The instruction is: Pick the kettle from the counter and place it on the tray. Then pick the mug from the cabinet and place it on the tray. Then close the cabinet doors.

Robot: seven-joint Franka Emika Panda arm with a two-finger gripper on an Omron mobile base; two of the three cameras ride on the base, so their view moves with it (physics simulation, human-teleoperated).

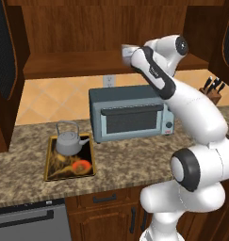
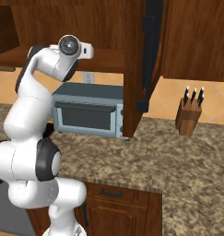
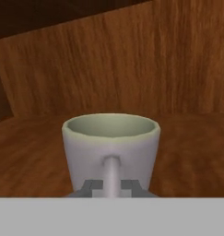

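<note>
My gripper point(image 3: 111, 186) is in the cabinet point(image 1: 78, 28), jaws clamped on the mug point(image 3: 111, 150) handle; mug upright on the shelf. Kettle point(image 1: 69, 140) sits on the tray point(image 1: 52, 164), on the counter point(image 1: 21, 179) left of the toaster oven point(image 1: 130, 115).

Two base views flanking the arm, sharing the toaster oven point(image 1: 131, 113), hand view close on the mug point(image 3: 111, 150)
</note>
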